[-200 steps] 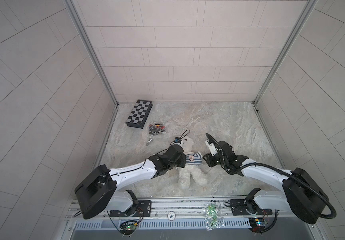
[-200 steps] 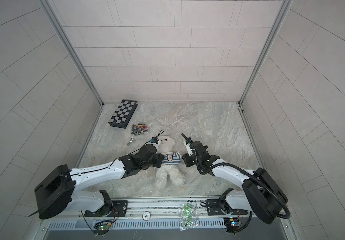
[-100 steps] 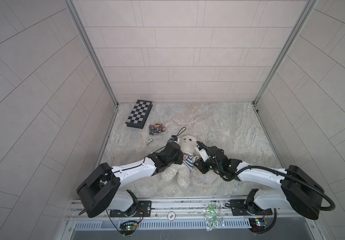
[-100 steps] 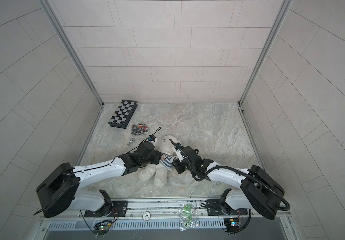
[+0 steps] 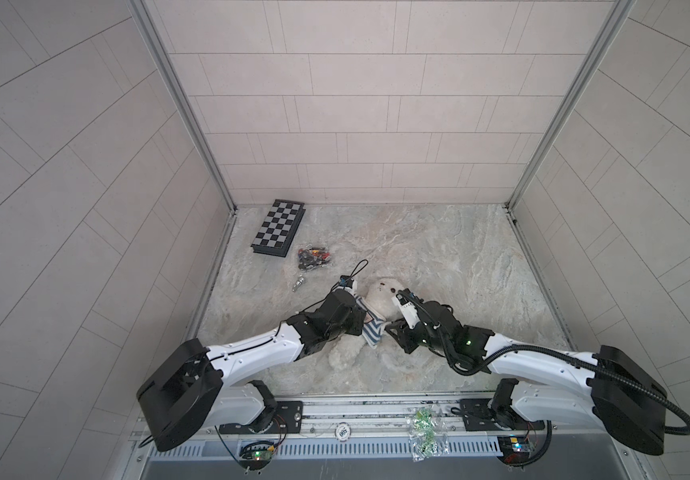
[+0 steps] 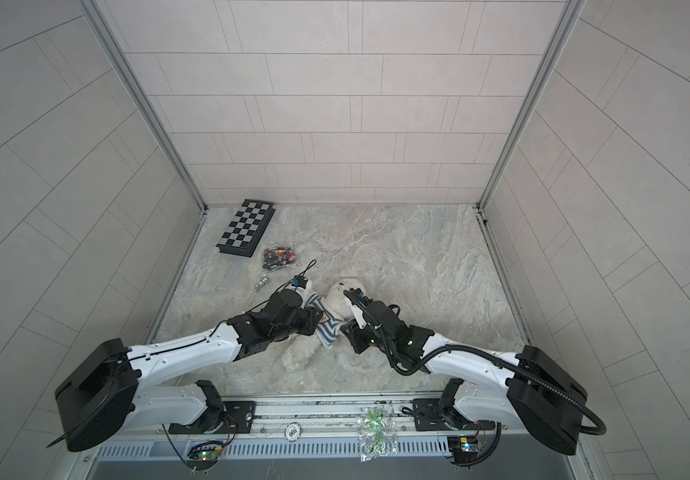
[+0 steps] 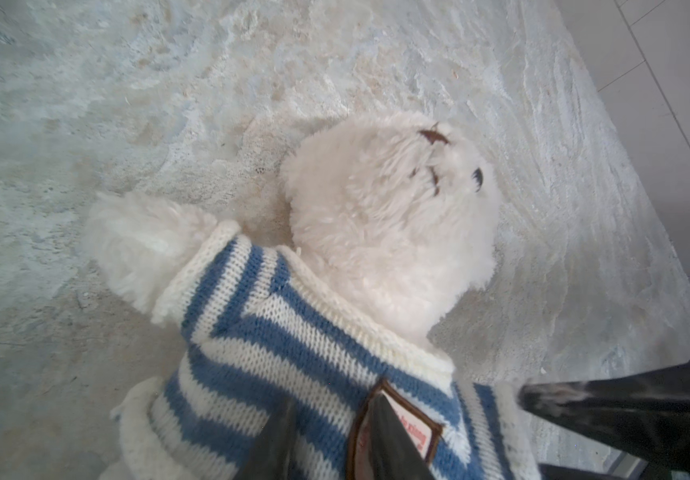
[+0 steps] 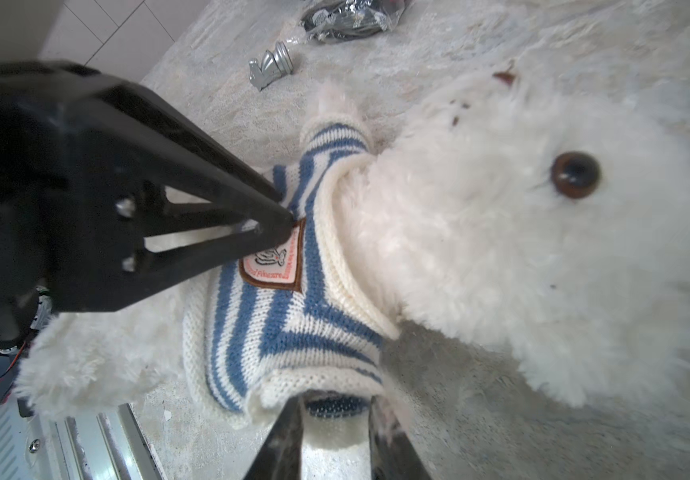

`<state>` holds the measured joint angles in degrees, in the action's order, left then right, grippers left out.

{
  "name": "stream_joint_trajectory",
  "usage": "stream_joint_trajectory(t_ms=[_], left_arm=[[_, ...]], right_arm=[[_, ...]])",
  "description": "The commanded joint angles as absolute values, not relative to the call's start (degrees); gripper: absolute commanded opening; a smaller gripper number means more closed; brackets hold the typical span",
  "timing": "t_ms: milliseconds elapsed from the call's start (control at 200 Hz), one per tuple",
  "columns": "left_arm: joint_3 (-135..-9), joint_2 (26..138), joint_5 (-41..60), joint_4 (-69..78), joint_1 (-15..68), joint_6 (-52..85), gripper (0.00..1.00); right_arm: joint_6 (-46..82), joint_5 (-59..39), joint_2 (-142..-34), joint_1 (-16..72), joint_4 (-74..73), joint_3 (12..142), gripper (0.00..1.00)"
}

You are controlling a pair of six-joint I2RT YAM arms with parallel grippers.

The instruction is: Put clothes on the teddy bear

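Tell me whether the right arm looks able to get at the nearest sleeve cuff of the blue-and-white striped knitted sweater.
Likely yes: the right pincer sits right at that sleeve cuff, jaws apart either side of it, nothing between. The left pincer is over by the brown-edged badge, clear of it.

Left arm point(image 5: 251, 353) and right arm point(image 5: 542, 361) stretched inward, fingers point(image 8: 218, 178) nearly meeting

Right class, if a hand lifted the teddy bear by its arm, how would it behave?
Probably floppy: the teddy bear is soft plush, so it would likely sag. Probably not slippery: its fur and knitted sweater look grippy.
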<state>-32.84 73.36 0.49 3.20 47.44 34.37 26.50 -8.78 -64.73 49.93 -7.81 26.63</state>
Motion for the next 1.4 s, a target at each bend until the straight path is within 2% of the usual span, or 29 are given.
stream_joint_trajectory(t_ms=[0, 160, 265, 736, 961, 1276, 1397], left_arm=[[-31.6, 74.8, 1.2, 4.3, 47.6, 35.1, 0.27], [-31.3, 75.5, 2.2, 4.7, 47.2, 35.1, 0.2], [-31.3, 75.5, 2.4, 4.7, 47.2, 35.1, 0.18], [-30.1, 75.5, 2.9, 5.1, 47.3, 35.8, 0.09], [-29.2, 75.7, 2.5, 6.1, 47.2, 36.4, 0.07], [-27.4, 75.5, 3.1, 7.9, 47.3, 37.7, 0.07], [-26.7, 75.6, 3.4, 8.4, 47.3, 37.9, 0.07]], right_arm=[[25.1, -5.4, -61.8, 50.0, -5.4, 24.9, 0.26], [25.3, -5.3, -60.9, 50.1, -6.5, 23.6, 0.12], [25.7, -5.9, -62.1, 50.8, -7.2, 24.0, 0.07], [26.6, -9.0, -72.6, 51.9, -14.3, 27.9, 0.04], [28.1, -10.8, -76.6, 53.6, -16.8, 28.8, 0.1], [32.6, -9.2, -80.1, 54.7, -23.1, 28.1, 0.34], [32.1, -7.4, -81.2, 54.6, -27.3, 26.8, 0.39]])
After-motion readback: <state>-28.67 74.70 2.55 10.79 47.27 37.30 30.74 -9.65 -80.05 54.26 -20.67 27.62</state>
